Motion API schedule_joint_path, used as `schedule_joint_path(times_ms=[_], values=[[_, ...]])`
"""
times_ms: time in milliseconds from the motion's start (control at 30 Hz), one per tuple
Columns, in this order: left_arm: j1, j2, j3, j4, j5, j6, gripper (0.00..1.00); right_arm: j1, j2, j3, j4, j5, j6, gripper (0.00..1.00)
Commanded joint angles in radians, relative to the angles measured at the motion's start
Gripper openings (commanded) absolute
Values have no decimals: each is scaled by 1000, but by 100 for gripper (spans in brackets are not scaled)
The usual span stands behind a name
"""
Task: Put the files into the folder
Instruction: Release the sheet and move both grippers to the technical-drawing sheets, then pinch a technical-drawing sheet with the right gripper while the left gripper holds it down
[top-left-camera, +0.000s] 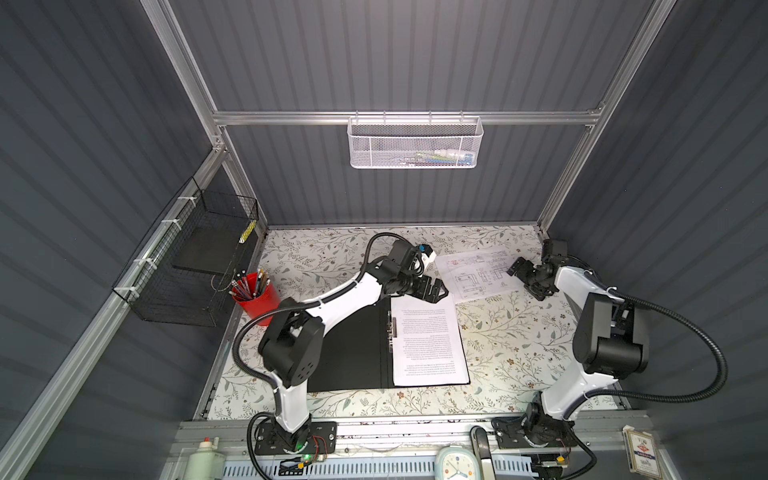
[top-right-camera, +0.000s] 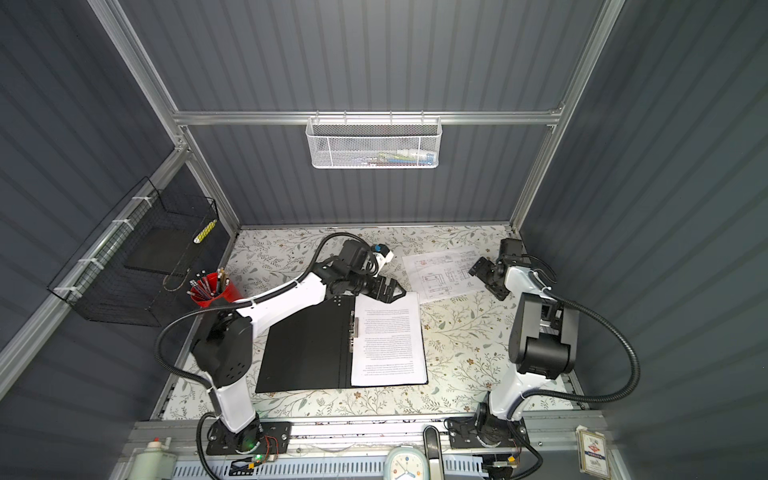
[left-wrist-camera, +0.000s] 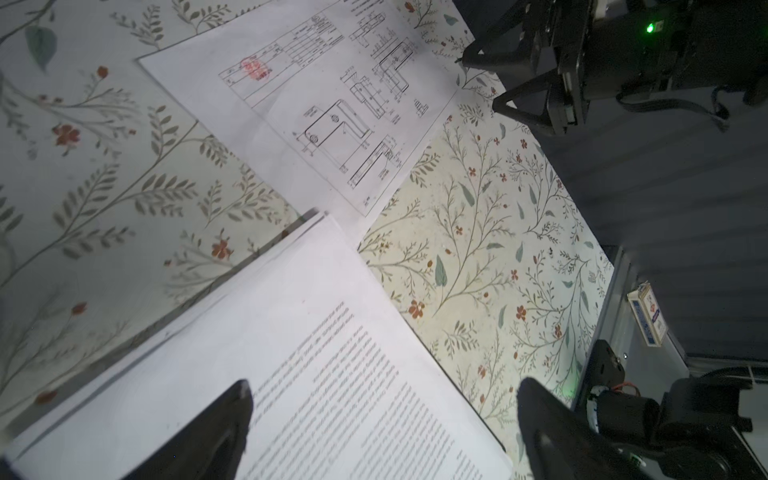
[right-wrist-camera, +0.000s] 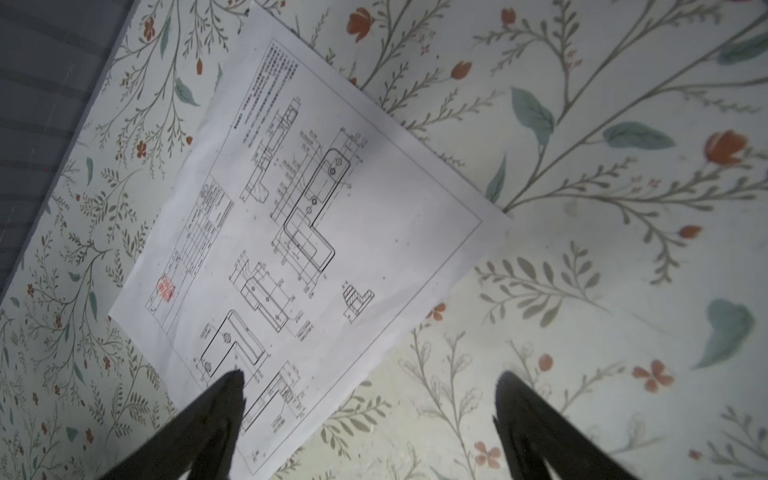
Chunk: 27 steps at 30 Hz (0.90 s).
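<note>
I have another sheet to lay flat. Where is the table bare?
Widest bare patch: table between the folder's text sheets and the right arm. Also far left, between the red cup and the left arm. Crowded: far middle, around left gripper, drawing sheet and right gripper.

Files (left-wrist-camera: 332, 340), drawing sheet (left-wrist-camera: 316, 112), floral tabletop (left-wrist-camera: 490, 257)
</note>
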Motion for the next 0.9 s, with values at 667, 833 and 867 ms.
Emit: schedule_joint_path(times_ms=[667,833,867], values=[[-55,662,758,-71,122,-114,100,-112,202,83,136,-224,142,96],[-56,704,779,-86,131,-125,100,-111,219,75,158,-262,165,96],[-55,710,781,-94,137,-127,100,-110,224,77,156,-270,167,96]])
